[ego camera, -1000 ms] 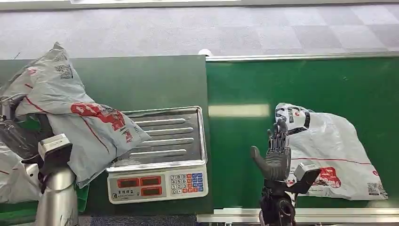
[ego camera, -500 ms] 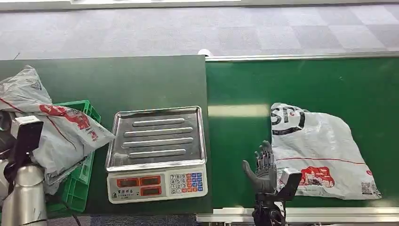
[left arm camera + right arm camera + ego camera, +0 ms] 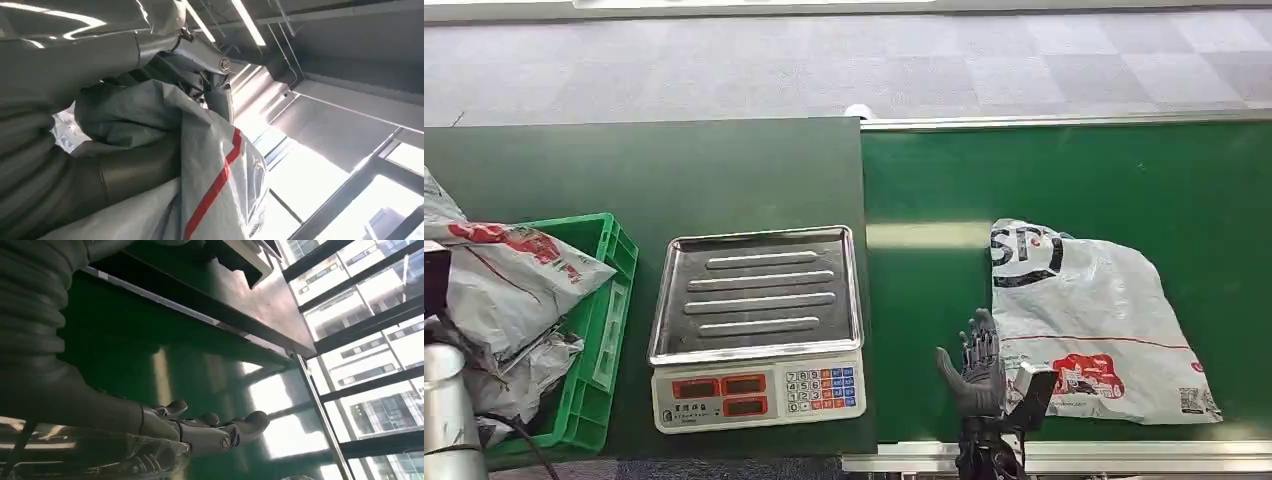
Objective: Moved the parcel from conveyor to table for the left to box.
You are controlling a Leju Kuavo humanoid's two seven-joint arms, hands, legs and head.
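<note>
A grey parcel with red print (image 3: 509, 280) hangs over the green crate (image 3: 611, 300) at the table's left end. My left hand (image 3: 100, 172) grips it; in the left wrist view the plastic with a red stripe (image 3: 210, 170) is bunched between thumb and fingers (image 3: 200, 52). A second grey parcel (image 3: 1094, 320) lies flat on the green conveyor (image 3: 1064, 170). My right hand (image 3: 977, 372) stands open just left of it near the belt's front edge, fingers (image 3: 205, 432) straight, holding nothing.
A steel-pan weighing scale (image 3: 759, 325) sits on the dark green table (image 3: 674, 170) between crate and conveyor. More grey parcels (image 3: 524, 375) lie inside the crate. My silver left forearm (image 3: 444, 420) rises at the bottom left corner.
My left arm carried its parcel leftward, off the scale and over the crate. My right hand moved down. The belt parcel drifted slightly left.
</note>
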